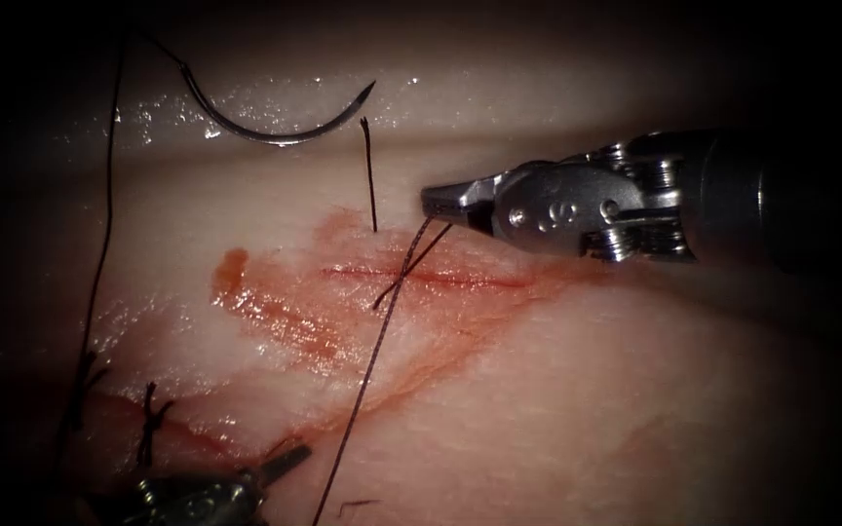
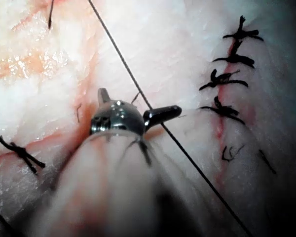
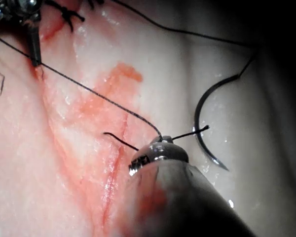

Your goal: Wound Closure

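Note:
The curved needle (image 1: 275, 125) lies free on the tissue (image 1: 557, 390), beyond the cut (image 1: 421, 276) and a little to its left, held by neither tool; it shows again (image 3: 203, 123) in the right wrist view. My right tool (image 1: 438, 202) hovers just past the cut's middle, jaws shut on the thread (image 1: 372, 360), which runs taut toward the near edge. One short thread end crosses the cut below its tip. My left tool (image 1: 289, 458) sits at the near left with jaws spread (image 2: 138, 101), holding nothing; the thread (image 2: 187, 153) passes close beside it.
A short cut thread end (image 1: 370, 175) stands up from the tissue beyond the cut. Red fluid (image 1: 275, 312) stains the tissue left of the cut. Knotted stitches (image 1: 153, 424) close an older line at the near left, with several more stitches (image 2: 227, 84) nearby. The needle's thread (image 1: 104, 244) trails down the far left.

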`<state>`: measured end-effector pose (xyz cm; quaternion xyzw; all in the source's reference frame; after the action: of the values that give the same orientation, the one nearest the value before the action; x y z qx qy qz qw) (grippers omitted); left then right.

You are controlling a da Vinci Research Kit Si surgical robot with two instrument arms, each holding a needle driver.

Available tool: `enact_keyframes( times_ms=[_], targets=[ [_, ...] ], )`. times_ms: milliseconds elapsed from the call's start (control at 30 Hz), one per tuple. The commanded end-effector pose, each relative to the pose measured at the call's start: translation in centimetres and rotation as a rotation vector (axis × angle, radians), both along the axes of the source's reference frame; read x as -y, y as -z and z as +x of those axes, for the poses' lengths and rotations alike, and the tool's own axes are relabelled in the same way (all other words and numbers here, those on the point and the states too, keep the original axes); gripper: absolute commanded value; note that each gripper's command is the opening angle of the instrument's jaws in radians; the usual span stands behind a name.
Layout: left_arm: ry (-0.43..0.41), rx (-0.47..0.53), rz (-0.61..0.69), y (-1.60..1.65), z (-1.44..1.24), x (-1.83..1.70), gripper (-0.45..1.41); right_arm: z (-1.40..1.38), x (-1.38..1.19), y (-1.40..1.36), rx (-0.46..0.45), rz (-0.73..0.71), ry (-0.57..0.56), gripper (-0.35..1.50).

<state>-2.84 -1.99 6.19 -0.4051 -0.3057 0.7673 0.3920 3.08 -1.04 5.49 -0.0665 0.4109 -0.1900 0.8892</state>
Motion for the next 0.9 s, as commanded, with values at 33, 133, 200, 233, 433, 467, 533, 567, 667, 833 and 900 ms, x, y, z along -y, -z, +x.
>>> enact_keyframes(
  times_ms=[33, 133, 200, 233, 433, 467, 533, 567, 667, 833, 900],
  targets=[
    [0.000, 0.001, 0.001, -0.06, -0.05, 0.04, 1.13, 0.09, -0.03, -0.04, -0.002, -0.002, 0.000, -0.35],
    [0.011, 0.063, 0.031, -0.06, -0.07, 0.07, 1.01, 0.08, -0.03, -0.06, 0.001, 0.000, -0.005, -0.35],
    [0.010, 0.073, 0.036, -0.05, -0.07, 0.06, 0.98, 0.08, -0.04, -0.06, 0.001, 0.000, -0.005, -0.35],
    [0.001, 0.080, 0.038, -0.03, -0.06, 0.06, 0.94, 0.07, -0.05, -0.07, 0.002, 0.000, -0.006, -0.35],
    [0.005, 0.087, 0.055, -0.01, -0.02, 0.03, 0.46, 0.07, -0.07, -0.09, 0.004, 0.003, -0.011, -0.35],
    [0.011, 0.095, 0.059, 0.00, -0.01, 0.02, 0.24, 0.07, -0.07, -0.09, 0.004, 0.003, -0.011, -0.35],
    [0.026, 0.108, 0.054, 0.01, 0.02, -0.01, -0.06, 0.07, -0.07, -0.09, 0.003, 0.003, -0.011, -0.35],
    [0.070, 0.114, 0.038, 0.04, 0.07, -0.06, -0.45, 0.07, -0.06, -0.09, 0.003, 0.003, -0.010, -0.35],
    [0.132, 0.116, 0.012, 0.11, 0.19, -0.18, -0.45, 0.06, -0.06, -0.09, 0.002, 0.007, -0.013, -0.35],
    [0.204, 0.076, -0.051, 0.23, 0.45, -0.44, -0.45, 0.06, -0.01, -0.10, -0.002, 0.017, -0.022, -0.35],
    [0.217, 0.054, -0.077, 0.26, 0.55, -0.56, -0.45, 0.06, 0.04, -0.09, -0.006, 0.028, -0.030, -0.35]
  ],
)
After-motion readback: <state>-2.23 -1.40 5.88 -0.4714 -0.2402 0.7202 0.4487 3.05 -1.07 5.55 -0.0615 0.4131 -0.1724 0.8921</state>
